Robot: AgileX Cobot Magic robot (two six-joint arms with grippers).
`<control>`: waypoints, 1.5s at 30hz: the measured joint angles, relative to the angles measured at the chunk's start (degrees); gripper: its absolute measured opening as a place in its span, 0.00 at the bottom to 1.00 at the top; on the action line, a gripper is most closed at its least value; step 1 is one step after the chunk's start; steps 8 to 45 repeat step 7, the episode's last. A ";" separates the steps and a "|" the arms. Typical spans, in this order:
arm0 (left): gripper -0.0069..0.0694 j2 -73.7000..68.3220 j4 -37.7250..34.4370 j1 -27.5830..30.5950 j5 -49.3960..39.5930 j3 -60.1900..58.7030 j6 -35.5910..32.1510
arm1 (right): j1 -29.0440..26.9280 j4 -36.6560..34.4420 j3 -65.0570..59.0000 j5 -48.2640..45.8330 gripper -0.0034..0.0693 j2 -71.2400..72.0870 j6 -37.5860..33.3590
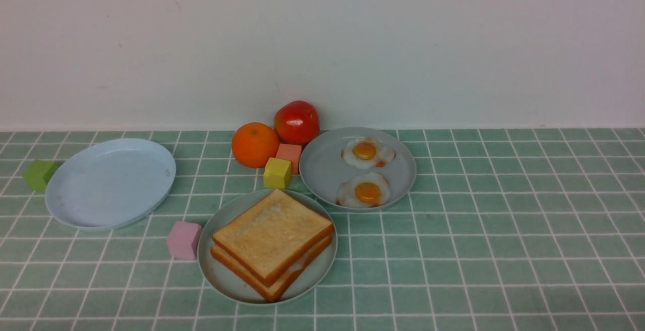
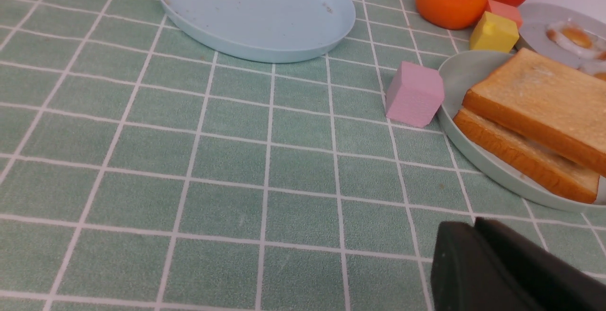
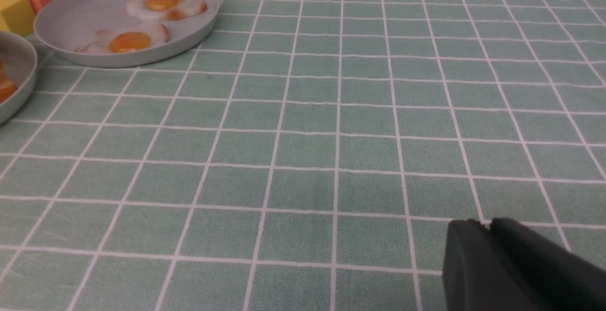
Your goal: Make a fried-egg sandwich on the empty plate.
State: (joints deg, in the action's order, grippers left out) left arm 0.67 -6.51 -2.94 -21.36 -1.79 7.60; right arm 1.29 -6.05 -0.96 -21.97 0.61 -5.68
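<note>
My left claw [image 2: 473,228] and right claw [image 3: 487,228] both hung over bare tablecloth [image 1: 504,230], fingers pressed together, grasping nothing. The two toast slices [image 1: 272,243] lay stacked on the near middle plate [image 1: 214,270]. Two fried eggs [image 1: 365,172] sat on the grey plate [image 1: 322,170], just behind and right.

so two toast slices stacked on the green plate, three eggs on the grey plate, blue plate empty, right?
No: the grey plate holds two eggs, not three; the front view shows it. The two toast slices are stacked on the green plate and the blue plate is empty.
</note>
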 joint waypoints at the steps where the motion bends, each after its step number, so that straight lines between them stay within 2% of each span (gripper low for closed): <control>1: 0.14 0.00 0.00 0.00 0.00 0.00 0.00 | 0.00 0.00 0.00 0.00 0.15 0.00 0.00; 45: 0.14 0.00 0.05 0.00 0.00 0.00 0.00 | 0.00 0.00 0.00 0.00 0.16 0.00 0.00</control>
